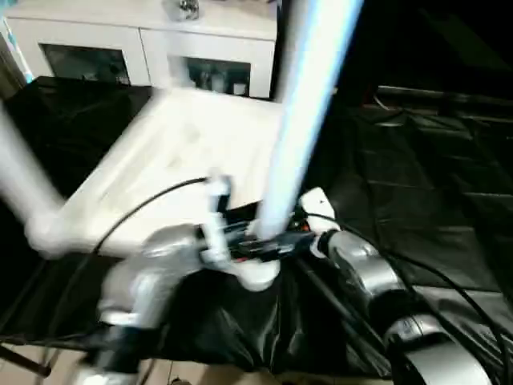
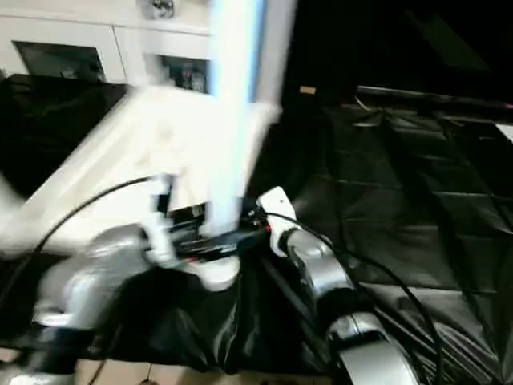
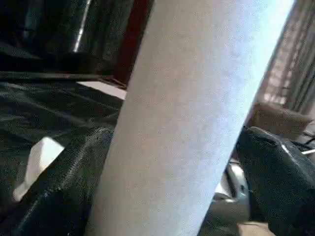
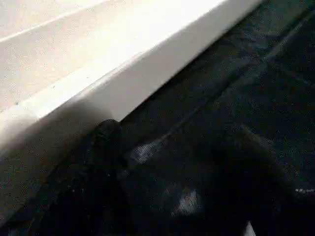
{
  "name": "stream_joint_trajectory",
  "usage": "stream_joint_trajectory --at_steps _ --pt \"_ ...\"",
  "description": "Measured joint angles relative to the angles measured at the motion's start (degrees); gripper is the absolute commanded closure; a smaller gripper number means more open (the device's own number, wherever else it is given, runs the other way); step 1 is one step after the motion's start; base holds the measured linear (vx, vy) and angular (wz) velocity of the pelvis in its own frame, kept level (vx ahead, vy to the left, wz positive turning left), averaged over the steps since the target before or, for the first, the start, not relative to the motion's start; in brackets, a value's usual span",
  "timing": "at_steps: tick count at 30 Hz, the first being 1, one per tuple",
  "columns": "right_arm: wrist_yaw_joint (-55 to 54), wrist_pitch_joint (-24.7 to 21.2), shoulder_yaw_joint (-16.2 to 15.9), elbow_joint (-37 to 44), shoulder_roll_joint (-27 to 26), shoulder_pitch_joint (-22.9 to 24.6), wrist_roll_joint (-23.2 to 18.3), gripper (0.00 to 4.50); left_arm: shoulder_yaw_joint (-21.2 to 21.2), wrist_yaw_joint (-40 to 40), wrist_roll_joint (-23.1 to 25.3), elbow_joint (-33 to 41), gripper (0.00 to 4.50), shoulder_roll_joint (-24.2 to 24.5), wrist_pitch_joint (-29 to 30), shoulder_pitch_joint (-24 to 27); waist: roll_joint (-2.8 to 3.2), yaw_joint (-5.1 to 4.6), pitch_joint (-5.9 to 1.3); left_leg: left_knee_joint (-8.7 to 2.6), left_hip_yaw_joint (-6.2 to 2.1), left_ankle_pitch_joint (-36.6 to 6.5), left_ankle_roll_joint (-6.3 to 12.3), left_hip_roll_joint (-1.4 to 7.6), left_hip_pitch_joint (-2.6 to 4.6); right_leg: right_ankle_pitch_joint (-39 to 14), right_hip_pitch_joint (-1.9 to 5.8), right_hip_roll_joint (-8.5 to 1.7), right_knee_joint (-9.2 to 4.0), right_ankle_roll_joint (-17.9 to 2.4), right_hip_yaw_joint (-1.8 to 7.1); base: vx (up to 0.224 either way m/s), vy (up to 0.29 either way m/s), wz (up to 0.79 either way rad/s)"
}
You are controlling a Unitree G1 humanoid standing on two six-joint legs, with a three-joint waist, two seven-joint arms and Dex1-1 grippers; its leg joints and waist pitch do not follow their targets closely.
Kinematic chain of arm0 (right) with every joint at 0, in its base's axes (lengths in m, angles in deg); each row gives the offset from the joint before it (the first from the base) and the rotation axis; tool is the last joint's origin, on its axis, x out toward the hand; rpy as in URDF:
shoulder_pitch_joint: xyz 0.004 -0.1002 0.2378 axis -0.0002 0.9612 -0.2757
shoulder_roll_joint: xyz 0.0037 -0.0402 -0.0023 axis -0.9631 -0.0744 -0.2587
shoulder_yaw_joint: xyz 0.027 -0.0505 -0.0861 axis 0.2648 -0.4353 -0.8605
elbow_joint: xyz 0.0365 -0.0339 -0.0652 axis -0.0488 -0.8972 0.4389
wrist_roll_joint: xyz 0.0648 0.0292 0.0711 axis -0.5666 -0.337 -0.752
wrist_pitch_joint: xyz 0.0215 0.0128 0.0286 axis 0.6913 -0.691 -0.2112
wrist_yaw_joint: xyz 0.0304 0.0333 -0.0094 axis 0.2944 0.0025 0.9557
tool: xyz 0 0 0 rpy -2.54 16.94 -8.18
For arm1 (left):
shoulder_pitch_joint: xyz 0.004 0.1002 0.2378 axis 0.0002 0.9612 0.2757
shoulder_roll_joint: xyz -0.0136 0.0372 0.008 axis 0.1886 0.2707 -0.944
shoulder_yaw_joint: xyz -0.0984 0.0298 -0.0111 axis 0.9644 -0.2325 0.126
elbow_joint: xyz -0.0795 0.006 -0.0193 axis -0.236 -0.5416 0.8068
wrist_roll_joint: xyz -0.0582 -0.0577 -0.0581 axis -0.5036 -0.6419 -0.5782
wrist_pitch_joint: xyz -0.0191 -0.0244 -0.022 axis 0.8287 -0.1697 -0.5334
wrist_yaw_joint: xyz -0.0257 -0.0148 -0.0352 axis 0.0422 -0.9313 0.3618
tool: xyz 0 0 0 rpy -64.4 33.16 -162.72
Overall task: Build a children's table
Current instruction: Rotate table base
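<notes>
Black sheeting covers the floor where the white tabletop lies, three legs fitted. Left claw grips a fourth upright leg at the near corner; right claw rests at the tabletop's edge.

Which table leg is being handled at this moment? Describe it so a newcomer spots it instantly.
Start at the white tabletop lying on the black sheet before the glass-door cabinet. At its near corner a long white leg stands upright between the left gripper fingers. Another leg, at the left corner, has no gripper around it.
</notes>
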Motion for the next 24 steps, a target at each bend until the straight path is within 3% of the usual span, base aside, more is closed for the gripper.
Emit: stream_joint_trajectory --at_steps 5,8,10,14,17,20,21,24 --pt "-1.1 2.12 0.36 -1.8 0.7 -0.75 -0.01 0.88 -2.16 7.31 9.13 -6.21 0.05 -0.52 -7.55 -1.74 0.17 0.86 0.05 0.0 0.08 -0.01 0.0 0.0 -0.02 0.01 -0.02 -0.01 -0.03 -0.01 0.04 0.0 0.0 0.0" --pt "-1.89 2.62 1.81 -2.52 2.96 -0.89 -0.18 0.88 -2.19 9.63 13.12 -8.41 0.05 1.62 -10.97 -2.5 0.34 1.67 0.11 0.02 0.13 -0.01 0.0 0.0 0.07 0.02 -0.05 -0.05 -0.02 -0.02 0.07 0.0 0.0 0.0" --pt "-2.45 2.74 3.19 -2.5 5.15 -0.89 -0.28 0.88 -2.06 9.61 13.85 -8.77 0.05 3.05 -11.76 -2.47 0.36 2.13 0.11 0.04 0.27 -0.01 0.0 0.0 0.09 0.03 -0.03 -0.09 0.01 -0.03 0.12 0.0 0.0 0.0" --pt "-2.43 3.06 4.76 -2.26 7.13 -0.64 -0.61 0.88 -1.79 9.1 14.74 -8.81 0.05 6.13 -12.33 -1.46 0.37 2.16 0.11 0.02 0.3 -0.01 0.0 0.0 0.02 0.04 -0.03 -0.09 0.04 0.08 0.13 0.0 0.0 0.0" --pt "-1.19 3.79 4.7 -0.22 8.02 1.34 -0.78 0.88 -2.04 6.43 15.57 -7.58 0.05 11.1 -11.2 1.53 0.43 2.22 0.13 -0.06 0.28 -0.01 -0.01 0.0 0.04 -0.08 -0.08 -0.05 0.1 0.28 0.09 0.0 0.0 0.0" --pt "2.67 3.81 4.54 2.5 10.57 3.82 -0.9 0.88 -2.25 4.3 16.2 -7.38 0.05 13.95 -10.16 3.32 0.41 2.92 0.15 0.0 0.3 -0.01 0.0 0.02 0.05 0.0 -0.14 -0.06 0.08 0.15 0.11 0.0 0.0 0.0" --pt "3.73 3.78 4.49 3.25 10.76 4.19 -0.92 0.88 -2.29 3.74 16.36 -7.36 0.21 14.52 -10.21 3.57 0.41 3.0 0.15 0.02 0.31 -0.01 0.0 0.04 0.05 0.05 -0.1 -0.08 0.07 0.06 0.14 0.0 0.0 0.0" --pt "11.14 2.75 2.47 11.23 13.18 7.69 -2.27 0.88 -3.74 1.93 17.64 -7.22 0.4 16.53 -11.74 3.52 0.4 3.47 0.15 0.04 0.35 -0.01 0.01 0.0 -0.02 0.04 -0.02 -0.15 -0.04 0.08 0.19 0.0 0.0 0.0"
